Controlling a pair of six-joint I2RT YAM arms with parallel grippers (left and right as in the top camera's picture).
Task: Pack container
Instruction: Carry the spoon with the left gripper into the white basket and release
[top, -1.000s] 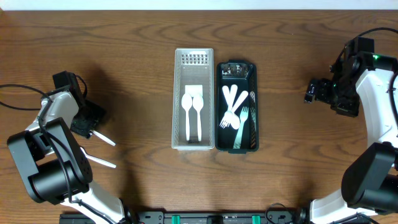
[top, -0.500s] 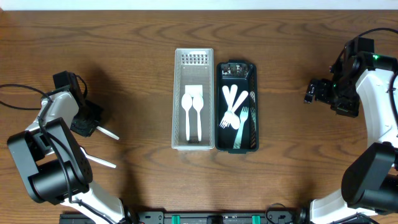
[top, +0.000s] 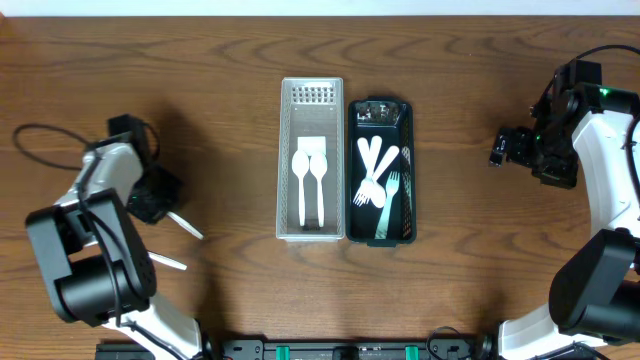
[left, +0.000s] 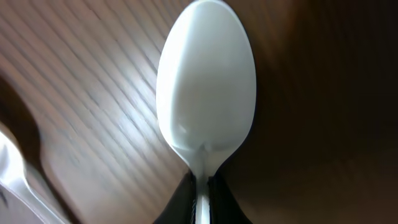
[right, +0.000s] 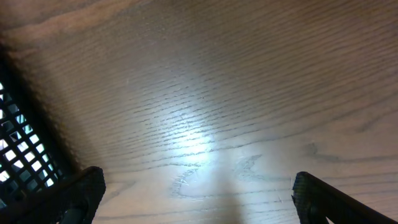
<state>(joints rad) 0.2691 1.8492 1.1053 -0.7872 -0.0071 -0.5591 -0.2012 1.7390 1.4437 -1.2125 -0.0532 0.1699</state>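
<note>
Left wrist view crops the white spoon where fingers pinch it.

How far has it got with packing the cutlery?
Partly done. The pale tray already holds two spoons, and the dark tray holds mixed cutlery. In hand: the left fingers grip a white spoon, left of the trays. Left to do: place that spoon, then fetch the utensil lying on the table near the left arm. The right fingers are open and empty.

Site read as a robot lab: wood table, left arm and right arm flanking it, black base rail.
</note>
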